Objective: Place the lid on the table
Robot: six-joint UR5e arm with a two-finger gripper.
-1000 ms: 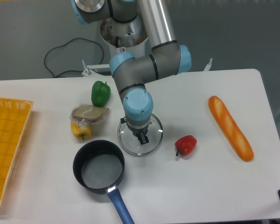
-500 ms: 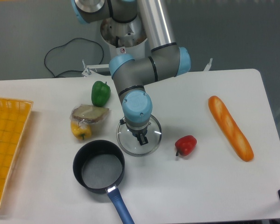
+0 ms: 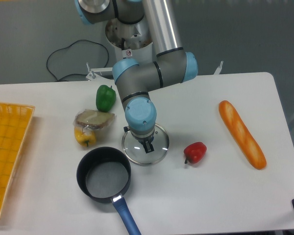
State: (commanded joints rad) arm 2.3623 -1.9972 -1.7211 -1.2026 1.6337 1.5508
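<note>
The lid (image 3: pixel 157 147), round clear glass with a thin metal rim, is over the white table (image 3: pixel 210 196), just right of and behind the saucepan (image 3: pixel 104 175). My gripper (image 3: pixel 147 146) points straight down over the lid's centre, its dark fingers closed at the knob, which they hide. I cannot tell whether the lid rests on the table or hangs just above it. The dark saucepan with a blue handle stands open and empty in front of the lid.
A red pepper (image 3: pixel 195 152) lies right of the lid and a baguette (image 3: pixel 241 133) further right. A green pepper (image 3: pixel 105 97), a wrapped sandwich (image 3: pixel 94 119) and a yellow pepper (image 3: pixel 84 137) lie to the left. A yellow mesh tray (image 3: pixel 7 147) sits at the left edge.
The gripper and the lid have barely moved. Nothing else has moved.
</note>
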